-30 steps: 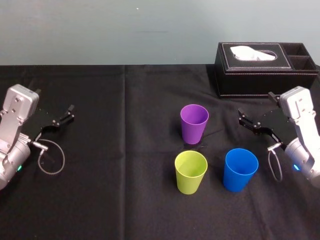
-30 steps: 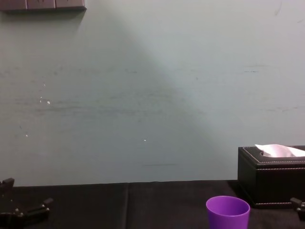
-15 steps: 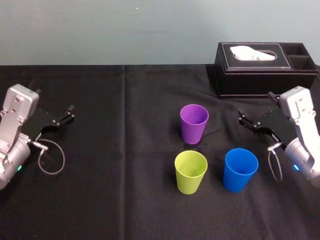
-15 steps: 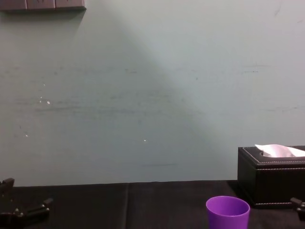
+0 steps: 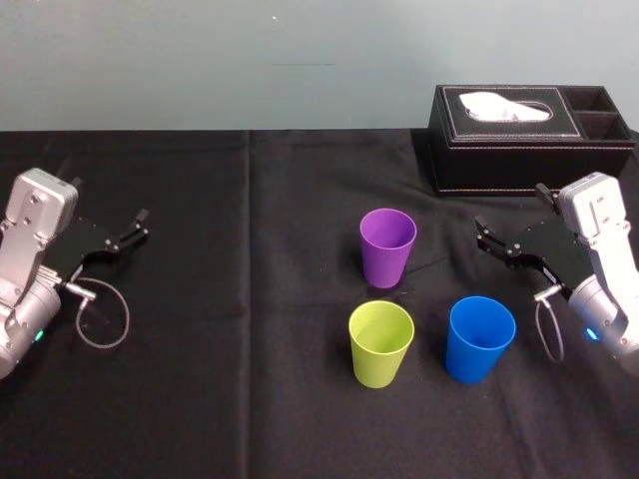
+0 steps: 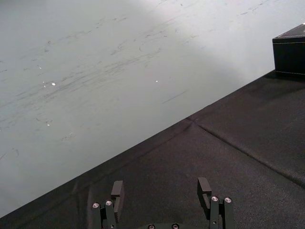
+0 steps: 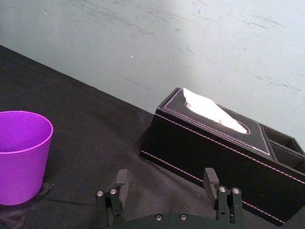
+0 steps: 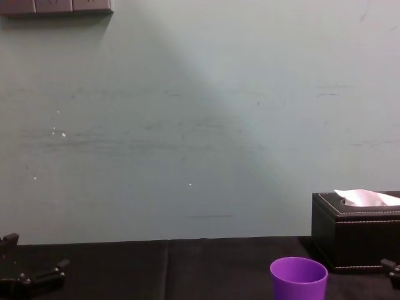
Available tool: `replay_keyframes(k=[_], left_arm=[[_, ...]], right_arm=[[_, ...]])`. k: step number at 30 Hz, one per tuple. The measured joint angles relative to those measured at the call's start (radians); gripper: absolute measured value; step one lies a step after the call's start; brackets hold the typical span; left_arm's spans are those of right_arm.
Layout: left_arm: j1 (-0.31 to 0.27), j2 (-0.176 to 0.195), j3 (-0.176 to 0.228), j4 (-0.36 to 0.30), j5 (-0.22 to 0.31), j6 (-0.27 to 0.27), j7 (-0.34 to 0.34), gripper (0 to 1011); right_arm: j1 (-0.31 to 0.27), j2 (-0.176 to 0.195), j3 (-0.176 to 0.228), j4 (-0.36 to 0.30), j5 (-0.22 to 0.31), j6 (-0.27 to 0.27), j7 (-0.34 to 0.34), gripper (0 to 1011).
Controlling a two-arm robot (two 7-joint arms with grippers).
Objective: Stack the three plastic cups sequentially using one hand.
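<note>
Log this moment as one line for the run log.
purple cup, yellow-green cup, blue cup: upright, apart, unstacked | right gripper: open, right of cups | left gripper: open, parked far left

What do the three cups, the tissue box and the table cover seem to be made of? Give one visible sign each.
The purple cup, yellow-green cup and blue cup: likely plastic, smooth, each one even colour with a thin rim. The tissue box: probably leather or imitation, black with pale stitching along its edges. The table cover: black cloth, shown by its creases.
</note>
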Motion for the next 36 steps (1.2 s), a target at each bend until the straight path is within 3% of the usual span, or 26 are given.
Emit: replay_keyframes(k=[9,15,19,28,31,32,36], left_arm=[[0.000,0.000,0.000,0.000,0.000,0.000,0.000,1011],[0.000,0.000,0.000,0.000,0.000,0.000,0.000,1011],[0.000,0.000,0.000,0.000,0.000,0.000,0.000,1011],[0.000,0.000,0.000,0.000,0.000,0.000,0.000,1011],[0.000,0.000,0.000,0.000,0.000,0.000,0.000,1011],[0.000,0.000,0.000,0.000,0.000,0.000,0.000,1011],[0.000,0.000,0.000,0.000,0.000,0.000,0.000,1011]], right_arm=[[0.000,0.000,0.000,0.000,0.000,0.000,0.000,1000],[-0.025,0.003,0.030,-0.009,0.009,-0.008,0.008,1000],[-0.065,0.019,0.070,-0.036,0.050,-0.018,0.031,1000],[-0.203,0.083,0.194,-0.130,0.210,-0.058,0.130,1000],[-0.281,0.117,0.248,-0.176,0.265,-0.089,0.175,1000],[-0.281,0.117,0.248,-0.176,0.265,-0.089,0.175,1000],[-0.380,0.155,0.300,-0.227,0.300,-0.133,0.223,1000]])
